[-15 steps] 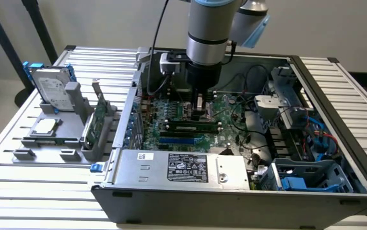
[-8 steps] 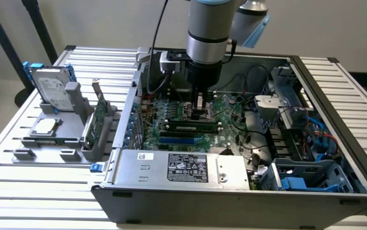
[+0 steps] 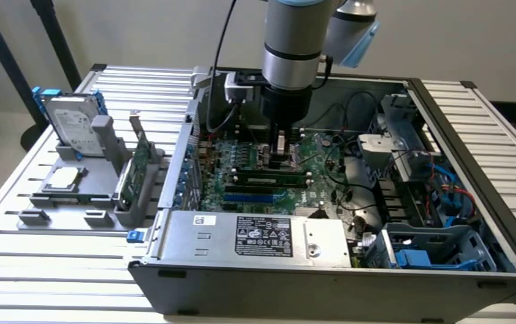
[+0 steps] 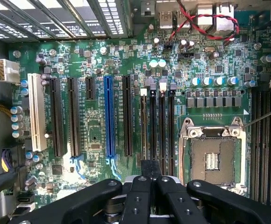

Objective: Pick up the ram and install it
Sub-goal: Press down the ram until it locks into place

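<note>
Pincer (image 3: pixel 280 156) shut tight and carrying nothing hangs from the robot arm (image 3: pixel 289 47) inside the open computer case (image 3: pixel 330 277), its tips low over the memory slots (image 4: pixel 161 126) near the middle of the motherboard (image 3: pixel 239 162). The ram (image 3: pixel 271 178) stands on edge in one of those slots, a long dark-and-green stick running along the board between the blue slot (image 3: pixel 253 197) on the side toward the power supply (image 3: pixel 258 236) and the pincer on the far side. From the wrist view the closed pincer (image 4: pixel 150 170) sits over the row of slots, just beside the empty processor socket (image 4: pixel 212 161), with the long blue slot (image 4: pixel 109 116) well off to the other side. By the look of it, the pick-up is done and the stick has been delivered to its slot, so the job appears to be in its closing stage. Whether the stick is pressed fully home and the end clips have snapped shut cannot be told, and the tips may be touching its top edge or just clear of it. Out on the bench (image 3: pixel 60 270), near the edge beside the case, a grey rack (image 3: pixel 104 135) holds the hard drive (image 3: pixel 67 121) and a wider green card (image 3: pixel 131 172), both untouched
</note>
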Controlling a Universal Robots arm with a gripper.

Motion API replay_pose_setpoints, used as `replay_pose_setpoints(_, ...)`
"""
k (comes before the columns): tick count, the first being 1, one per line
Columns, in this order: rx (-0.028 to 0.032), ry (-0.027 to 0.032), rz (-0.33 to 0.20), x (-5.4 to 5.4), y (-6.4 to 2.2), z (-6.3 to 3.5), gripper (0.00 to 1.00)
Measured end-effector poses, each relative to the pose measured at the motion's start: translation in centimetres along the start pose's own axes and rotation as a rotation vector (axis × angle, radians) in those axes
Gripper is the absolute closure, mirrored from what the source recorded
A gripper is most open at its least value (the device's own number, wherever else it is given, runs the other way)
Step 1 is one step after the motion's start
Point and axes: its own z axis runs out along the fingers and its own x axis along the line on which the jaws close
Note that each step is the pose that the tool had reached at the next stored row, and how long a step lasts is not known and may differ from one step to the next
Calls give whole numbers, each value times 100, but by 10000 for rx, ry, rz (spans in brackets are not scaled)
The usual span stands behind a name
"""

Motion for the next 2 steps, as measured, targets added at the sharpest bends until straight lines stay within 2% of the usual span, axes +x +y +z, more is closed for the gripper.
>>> replay_pose_setpoints(2,0,0,0,0,0,0,89)
